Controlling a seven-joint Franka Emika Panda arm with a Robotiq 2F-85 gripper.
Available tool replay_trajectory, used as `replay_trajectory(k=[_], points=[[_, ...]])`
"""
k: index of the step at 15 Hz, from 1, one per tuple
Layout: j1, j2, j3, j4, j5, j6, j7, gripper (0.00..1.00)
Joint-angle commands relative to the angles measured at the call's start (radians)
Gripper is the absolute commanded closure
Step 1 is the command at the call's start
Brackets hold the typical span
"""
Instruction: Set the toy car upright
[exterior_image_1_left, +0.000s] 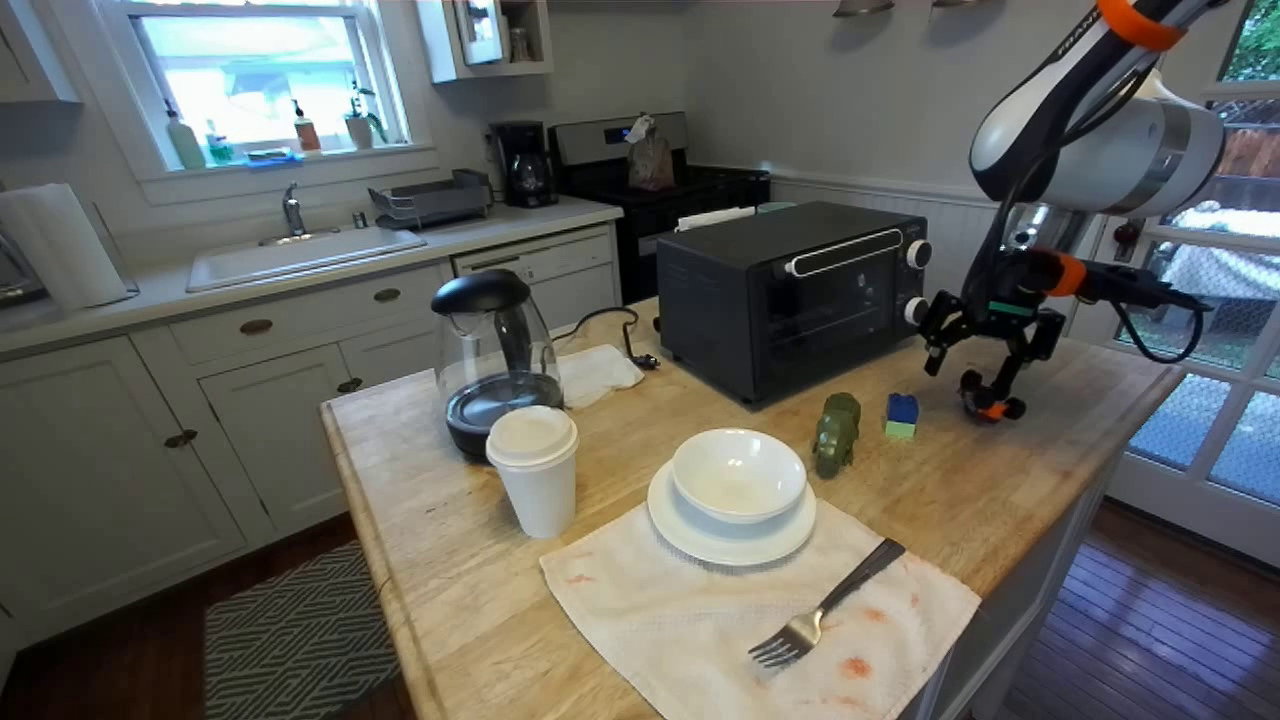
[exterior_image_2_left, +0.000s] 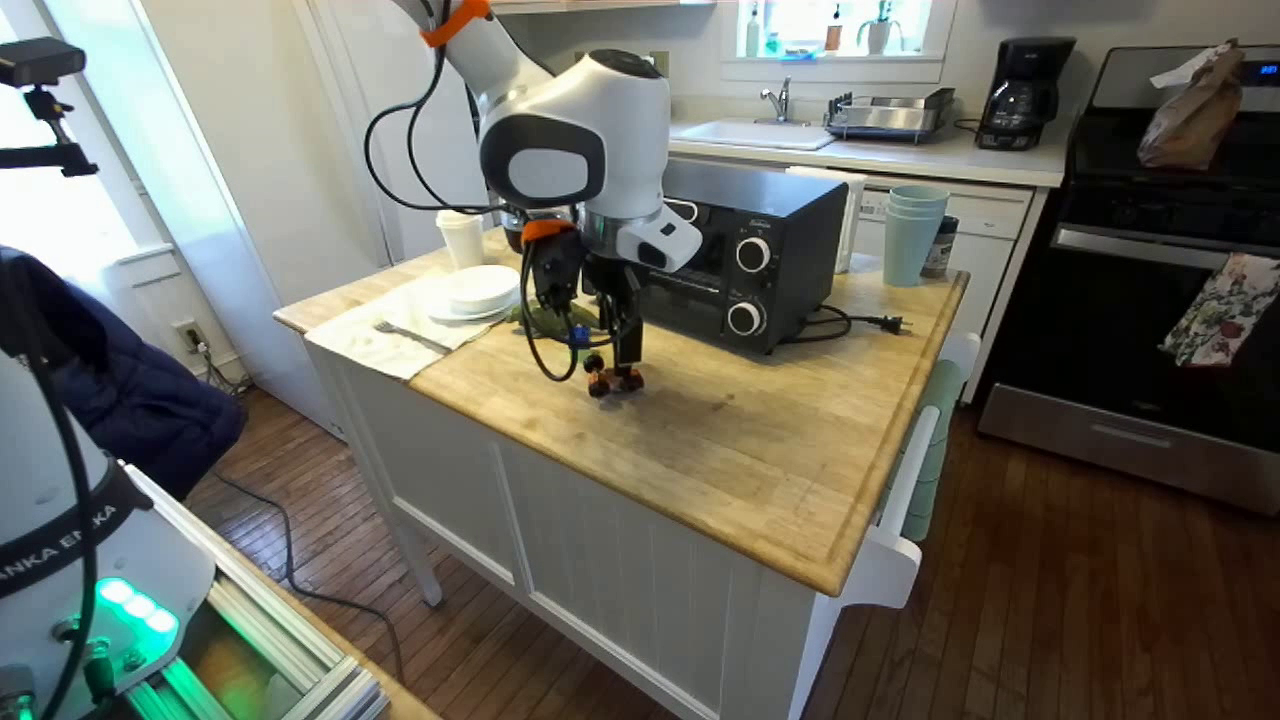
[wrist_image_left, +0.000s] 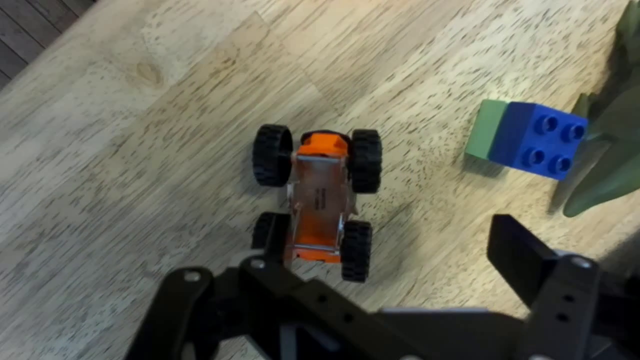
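Low over a wooden desk (exterior_image_2_left: 720, 430), a white robot arm (exterior_image_2_left: 615, 110) bends at the wrist, its black pincer (wrist_image_left: 390, 229) pointing down at an orange-and-black toy car (wrist_image_left: 320, 205). In both exterior views the arm enters at the top edge, slants across and drops nearly upright to the desk; orange bands (exterior_image_1_left: 1140, 25) ring it. The pincer's 2 fingers (wrist_image_left: 522, 257) stand wide apart, bare wood showing between them. In the wrist view, 1 finger covers part of a black wheel (wrist_image_left: 260, 231); whether it touches the toy cannot be told. The car rests on the desk just below that finger, 4 wheels in sight, with what appears to be its underside facing up. Print on that panel is too small to read. A blue-and-green block (wrist_image_left: 530, 135) stands between the car and a green toy figure (exterior_image_1_left: 836, 437), with a black toaster oven (exterior_image_1_left: 785, 300) near by.

Lettering on the robot base (exterior_image_2_left: 150, 545) reads ANKA, then E and KA, the rest hidden or out of frame. Along the arm in an exterior view, turned on a slant, run the letters FRAN (exterior_image_1_left: 1076, 32). A blue readout (exterior_image_2_left: 1268, 70) glows on the stove (exterior_image_2_left: 1110, 340), its characters too small to make out. Pale marks on the toaster oven's glass door (exterior_image_1_left: 840, 305) are likewise too fine to read.
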Motion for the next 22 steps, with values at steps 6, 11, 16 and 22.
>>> replay_trajectory(k=[6, 11, 16, 22], points=[[0.013, 0.015, -0.032, 0.007, -0.125, -0.004, 0.147, 0.0], [-0.013, 0.013, -0.018, 0.036, -0.132, -0.065, 0.097, 0.0], [-0.016, 0.009, -0.017, 0.049, -0.131, -0.098, 0.055, 0.0], [-0.018, 0.009, -0.016, 0.052, -0.131, -0.105, 0.051, 0.0]])
